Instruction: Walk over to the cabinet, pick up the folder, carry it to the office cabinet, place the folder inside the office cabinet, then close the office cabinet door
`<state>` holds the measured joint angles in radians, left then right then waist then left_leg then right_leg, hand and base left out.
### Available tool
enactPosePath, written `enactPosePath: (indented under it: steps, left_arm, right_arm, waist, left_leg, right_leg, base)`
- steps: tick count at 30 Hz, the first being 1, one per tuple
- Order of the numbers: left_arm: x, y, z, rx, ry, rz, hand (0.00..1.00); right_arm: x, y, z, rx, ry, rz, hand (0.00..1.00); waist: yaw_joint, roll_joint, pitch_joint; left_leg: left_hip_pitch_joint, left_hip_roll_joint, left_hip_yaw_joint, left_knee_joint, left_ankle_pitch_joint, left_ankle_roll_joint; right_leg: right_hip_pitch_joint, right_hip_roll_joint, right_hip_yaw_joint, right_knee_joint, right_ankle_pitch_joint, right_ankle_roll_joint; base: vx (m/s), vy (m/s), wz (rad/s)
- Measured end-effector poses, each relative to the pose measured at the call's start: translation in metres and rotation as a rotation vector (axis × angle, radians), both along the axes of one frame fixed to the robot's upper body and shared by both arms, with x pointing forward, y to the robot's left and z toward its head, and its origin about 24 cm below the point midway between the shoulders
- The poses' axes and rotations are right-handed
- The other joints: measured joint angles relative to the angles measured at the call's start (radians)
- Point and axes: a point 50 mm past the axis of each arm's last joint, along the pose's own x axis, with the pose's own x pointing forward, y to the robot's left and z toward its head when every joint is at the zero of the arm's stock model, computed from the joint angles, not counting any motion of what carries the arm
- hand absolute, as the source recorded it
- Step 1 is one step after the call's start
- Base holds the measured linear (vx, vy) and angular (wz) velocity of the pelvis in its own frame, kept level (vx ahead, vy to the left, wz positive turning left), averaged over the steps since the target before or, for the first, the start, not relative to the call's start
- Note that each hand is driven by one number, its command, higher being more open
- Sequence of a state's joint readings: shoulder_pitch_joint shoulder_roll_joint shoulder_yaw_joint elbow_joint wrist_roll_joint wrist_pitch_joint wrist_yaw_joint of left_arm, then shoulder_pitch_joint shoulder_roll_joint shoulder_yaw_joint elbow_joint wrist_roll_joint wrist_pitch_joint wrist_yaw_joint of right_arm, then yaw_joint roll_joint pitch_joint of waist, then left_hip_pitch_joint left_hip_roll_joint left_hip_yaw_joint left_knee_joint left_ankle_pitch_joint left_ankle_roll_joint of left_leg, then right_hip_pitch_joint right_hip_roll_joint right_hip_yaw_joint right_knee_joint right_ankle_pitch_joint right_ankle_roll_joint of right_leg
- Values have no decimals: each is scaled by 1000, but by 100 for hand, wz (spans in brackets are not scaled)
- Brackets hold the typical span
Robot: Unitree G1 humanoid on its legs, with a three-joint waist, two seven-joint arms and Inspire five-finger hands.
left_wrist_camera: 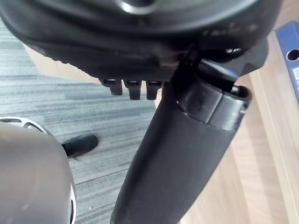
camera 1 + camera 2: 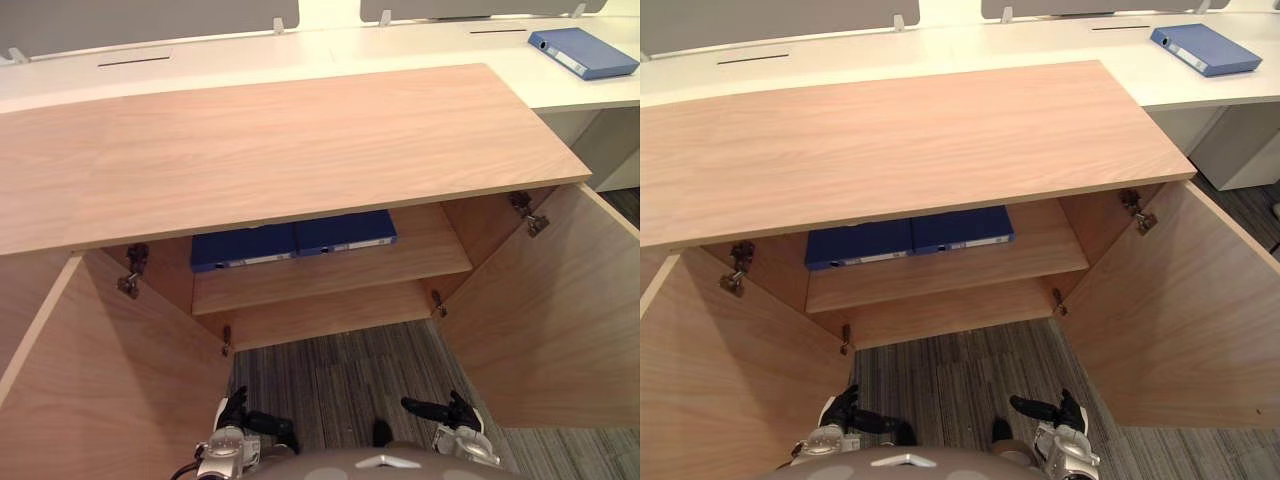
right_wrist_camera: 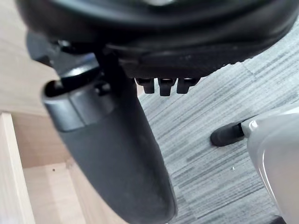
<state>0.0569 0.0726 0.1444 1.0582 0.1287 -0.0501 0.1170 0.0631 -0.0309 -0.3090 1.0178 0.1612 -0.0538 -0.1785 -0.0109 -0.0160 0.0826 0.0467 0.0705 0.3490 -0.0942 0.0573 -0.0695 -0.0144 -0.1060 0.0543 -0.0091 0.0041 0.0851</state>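
The wooden office cabinet [image 2: 280, 150] stands right in front of me with both doors swung wide. Two blue folders [image 2: 243, 247] [image 2: 345, 232] lie flat side by side on its upper shelf [image 2: 330, 280]. A third blue folder [image 2: 582, 52] lies on the white desk at the far right. My left hand [image 2: 237, 410] and right hand [image 2: 445, 411] hang low over the carpet in front of the cabinet, fingers relaxed and holding nothing. In the left wrist view a blue folder's edge [image 1: 290, 60] shows past the left hand [image 1: 187, 154]; the right hand [image 3: 112, 154] is empty too.
The left door [image 2: 100, 380] and right door [image 2: 550, 310] flank me closely on both sides. Grey striped carpet [image 2: 340, 385] lies between them. The white desk [image 2: 300, 50] runs behind the cabinet, with grey partition screens at its back.
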Motion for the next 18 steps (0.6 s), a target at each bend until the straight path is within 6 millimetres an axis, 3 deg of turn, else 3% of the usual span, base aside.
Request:
enactPosePath:
  steps: [4,8,11,15,18]
  left_arm:
    - [0,0,-1,-7,16,1,100]
    - [-8,5,-2,-9,32,58,100]
    - [-12,5,-3,-15,37,91,100]
    - [-14,-7,-4,-62,20,186,100]
    - [-5,-21,-1,-95,-22,195,100]
  right_arm:
    - [-13,-15,2,-9,-18,-148,100]
    - [-21,-40,15,-59,-107,-369,100]
    - [-26,-48,24,-92,-176,-486,100]
    - [-23,-56,41,-136,-296,-613,100]
    - [-17,-65,56,-170,-389,-687,100]
  waist:
    - [-3,4,-8]
    - [-24,7,-11]
    - [-31,10,-19]
    - [-55,26,-30]
    - [-67,37,-30]
  left_leg:
    - [22,1,50,0,-26,-9]
    - [59,8,146,5,-56,-17]
    - [78,17,201,5,-70,-27]
    - [110,36,279,7,-94,-46]
    - [113,61,305,49,-127,-51]
  right_leg:
    - [-6,4,49,1,-1,-2]
    - [-25,22,140,8,0,0]
    - [-37,37,186,17,-2,-2]
    - [-54,72,238,41,-1,-3]
    - [-61,84,256,59,-2,-2]
  base:
    - [-1,16,-40]
    - [41,5,-63]
    - [40,-16,-62]
    - [29,-38,-55]
    - [0,-78,-39]
